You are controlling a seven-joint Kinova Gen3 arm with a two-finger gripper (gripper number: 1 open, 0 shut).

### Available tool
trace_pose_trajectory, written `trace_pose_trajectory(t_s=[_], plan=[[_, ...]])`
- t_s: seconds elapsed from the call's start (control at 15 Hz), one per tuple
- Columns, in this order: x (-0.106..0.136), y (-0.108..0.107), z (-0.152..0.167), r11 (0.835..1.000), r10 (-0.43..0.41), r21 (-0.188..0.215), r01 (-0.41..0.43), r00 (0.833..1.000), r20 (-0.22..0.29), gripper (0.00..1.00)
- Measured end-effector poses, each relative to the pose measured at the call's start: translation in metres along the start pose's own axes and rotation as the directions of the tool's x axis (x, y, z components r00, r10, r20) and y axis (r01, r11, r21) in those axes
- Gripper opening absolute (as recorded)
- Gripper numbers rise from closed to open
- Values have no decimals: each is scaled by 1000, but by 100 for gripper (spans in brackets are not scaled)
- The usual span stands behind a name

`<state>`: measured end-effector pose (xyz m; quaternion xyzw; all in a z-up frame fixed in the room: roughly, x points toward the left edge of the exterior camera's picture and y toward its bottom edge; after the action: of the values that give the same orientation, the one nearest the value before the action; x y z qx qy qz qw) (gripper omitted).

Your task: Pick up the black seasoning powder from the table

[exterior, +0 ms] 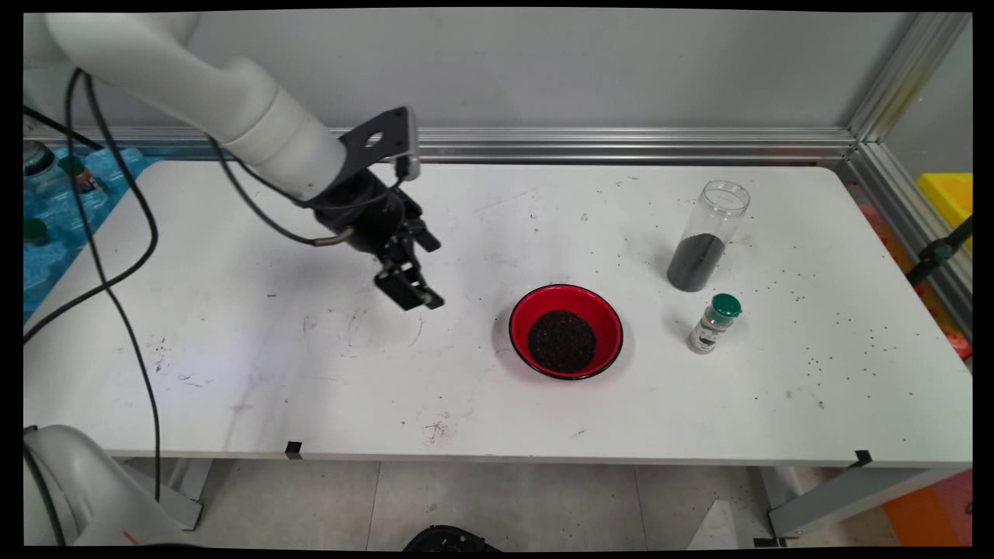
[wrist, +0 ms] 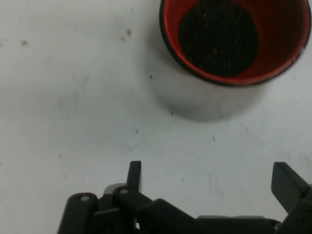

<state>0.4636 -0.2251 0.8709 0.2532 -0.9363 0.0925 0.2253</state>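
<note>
Over the left-middle of the white desk [exterior: 233,373] the black pincer [exterior: 419,272] hangs with its fingers spread wide and nothing between them, tilted down toward the right; the hand view shows one fingertip [wrist: 134,173] and the other far across from it, bare desk in the gap. Closest thing is a round red bowl [exterior: 602,310] with a thin black rim, sitting a bit to the pincer's right, not touching; there's a flat pile of dark grainy stuff [exterior: 561,340] in its middle. Further right stands a tall clear plastic tube jar [exterior: 718,213], upright, no lid, mouth up, lower part filled with fine dark powder; just in front of it is a small clear shaker bottle [exterior: 713,324] with a green cap, also upright; its label is too small to read. The desk looks smooth but scuffed, with tiny dark specks scattered mostly on the right side.
</note>
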Motion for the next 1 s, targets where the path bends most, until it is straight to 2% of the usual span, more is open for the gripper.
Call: trace_pose_trajectory(t_s=[0.53,1.0], plan=[[31,-19,36,999,-28,18,29,998,-61,100],[67,-37,74,999,-34,9,36,990,-138,100]])
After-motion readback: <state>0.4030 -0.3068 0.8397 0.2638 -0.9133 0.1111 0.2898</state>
